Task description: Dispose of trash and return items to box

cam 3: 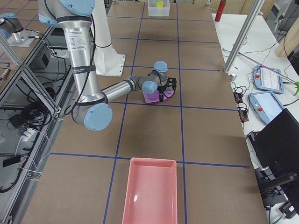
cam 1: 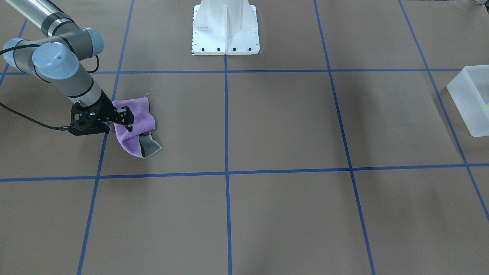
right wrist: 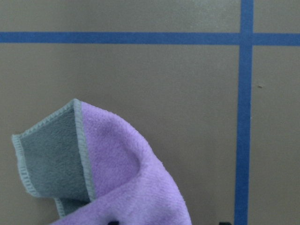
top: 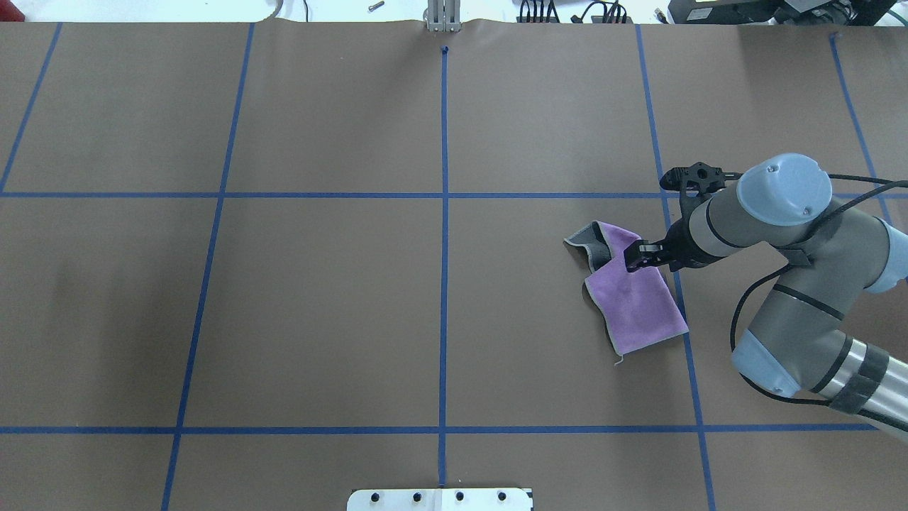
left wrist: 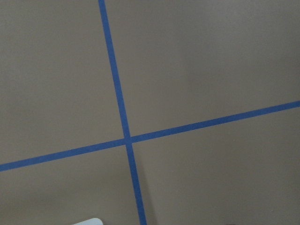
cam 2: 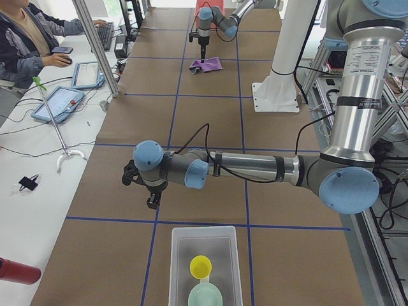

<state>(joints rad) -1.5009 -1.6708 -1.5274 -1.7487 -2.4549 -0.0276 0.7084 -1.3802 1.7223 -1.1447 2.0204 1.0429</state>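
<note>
**Cup and bowl boxed, right arm over the cloth**

At the far left end I had the frosted box, with the yellow cup and the mint-green bowl both sitting inside it. The left gripper hung just beyond the box over the table, and its fingers stood wide open. Over to the right lay the purple cloth, rumpled, one corner flipped to show its grey backing. The right gripper sat low over it, fingers spread, nothing pinched. I judged the cloth light, soft and limp, so I'd take it at the raised fold, not a flat edge. At the far right was a pink tray.
</note>
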